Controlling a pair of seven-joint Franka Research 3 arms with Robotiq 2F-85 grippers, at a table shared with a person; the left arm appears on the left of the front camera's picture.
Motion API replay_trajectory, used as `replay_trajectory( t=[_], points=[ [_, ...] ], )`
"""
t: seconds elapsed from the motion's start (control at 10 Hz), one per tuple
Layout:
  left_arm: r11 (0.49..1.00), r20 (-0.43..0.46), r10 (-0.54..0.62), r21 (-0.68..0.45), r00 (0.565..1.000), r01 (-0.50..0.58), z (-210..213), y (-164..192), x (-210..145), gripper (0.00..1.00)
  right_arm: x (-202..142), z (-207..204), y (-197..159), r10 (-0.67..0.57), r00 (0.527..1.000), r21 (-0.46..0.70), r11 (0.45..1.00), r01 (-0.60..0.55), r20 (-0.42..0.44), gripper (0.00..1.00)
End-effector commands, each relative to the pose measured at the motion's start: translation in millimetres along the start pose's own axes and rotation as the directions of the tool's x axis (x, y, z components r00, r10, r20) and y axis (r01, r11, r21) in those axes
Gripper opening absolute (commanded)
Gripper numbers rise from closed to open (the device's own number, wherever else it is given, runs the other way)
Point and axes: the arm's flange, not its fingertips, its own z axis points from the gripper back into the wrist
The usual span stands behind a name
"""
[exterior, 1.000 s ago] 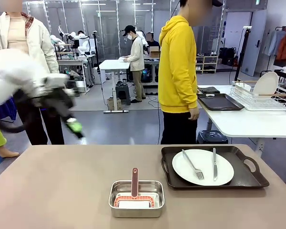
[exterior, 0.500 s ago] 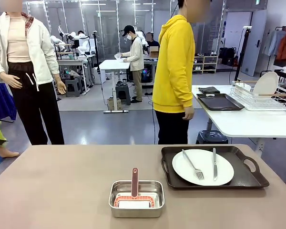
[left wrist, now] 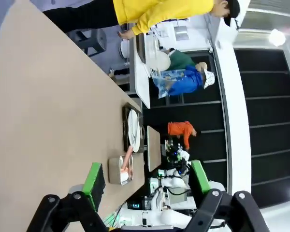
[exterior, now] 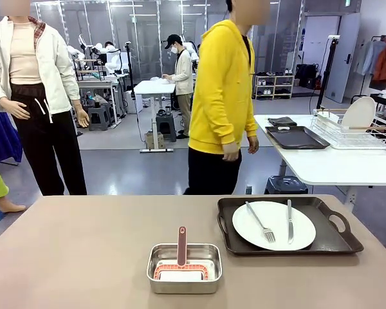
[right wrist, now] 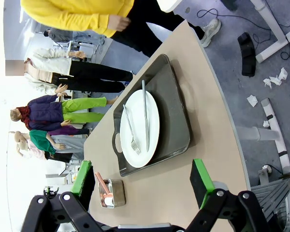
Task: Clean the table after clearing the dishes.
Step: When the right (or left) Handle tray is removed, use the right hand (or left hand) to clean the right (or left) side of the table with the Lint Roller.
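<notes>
Taupe table (exterior: 71, 251) lies under both arms. Left gripper (left wrist: 146, 178) hangs over it with fingers spread wide and nothing between them. Just ahead, near one green pad, sits a steel pan (exterior: 180, 286) holding a reddish-handled tool (exterior: 181, 244). Farther ahead of that gripper rests the dark tray (exterior: 328, 243) carrying a white plate (exterior: 276, 219), with fork (exterior: 260, 221) and knife (exterior: 289, 221) side by side. Right gripper (right wrist: 141, 180) is likewise spread and empty, the tray straight ahead of it. Beyond stands a person in a yellow hoodie (exterior: 225, 96).

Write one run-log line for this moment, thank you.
left end effector open | right end effector open | white plate on dark tray | person beyond table
</notes>
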Motion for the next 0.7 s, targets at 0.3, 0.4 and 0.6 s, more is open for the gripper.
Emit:
replay_trajectory(
  t=[0.3,0.4,0.6],
  points=[
    [0.998,0.004,-0.001,0.063,1.000,0.000,4,4,2,0.89,-1,1,1,0.003,1.000,0.005,1.000,-0.003,-0.001,1.00],
    [0.998,0.004,-0.001,0.063,1.000,0.000,4,4,2,0.89,-1,1,1,0.003,1.000,0.005,1.000,-0.003,-0.001,1.00],
    [0.998,0.004,-0.001,0.063,1.000,0.000,4,4,2,0.89,-1,1,1,0.003,1.000,0.005,1.000,-0.003,-0.001,1.00]
  ],
)
